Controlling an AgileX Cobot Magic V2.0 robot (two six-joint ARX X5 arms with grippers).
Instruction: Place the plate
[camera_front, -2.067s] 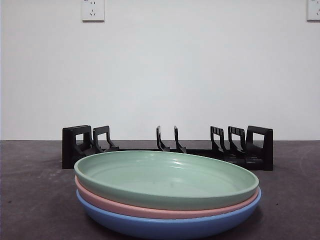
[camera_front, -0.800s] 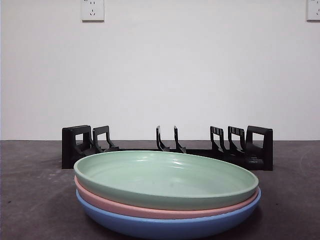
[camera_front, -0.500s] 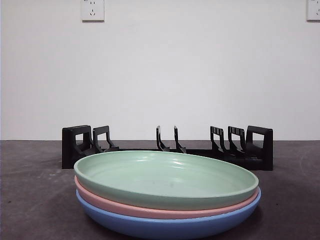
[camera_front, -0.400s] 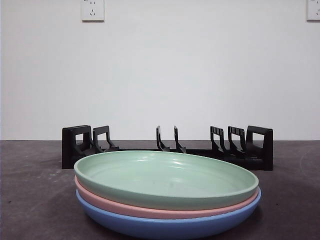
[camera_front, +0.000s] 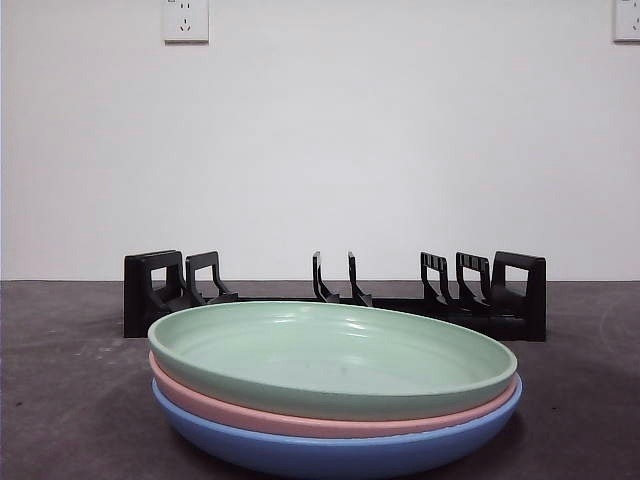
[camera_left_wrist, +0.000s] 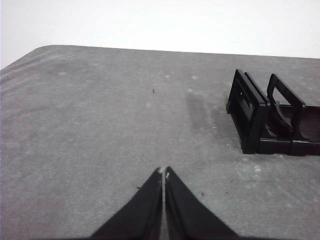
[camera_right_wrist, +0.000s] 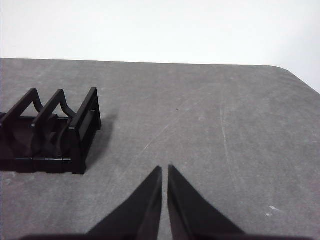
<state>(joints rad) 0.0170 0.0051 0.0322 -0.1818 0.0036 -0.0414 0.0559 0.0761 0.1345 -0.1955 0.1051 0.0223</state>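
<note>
A stack of three plates fills the near part of the front view: a green plate on top, a pink plate under it and a blue plate at the bottom. Behind them stands a black plate rack with upright dividers. My left gripper is shut over bare table, beside one end of the rack. My right gripper is shut with nothing held, beside the rack's other end. Neither wrist view shows the plates.
The grey table runs to a white wall with two power sockets high up. Its rounded corners show in both wrist views.
</note>
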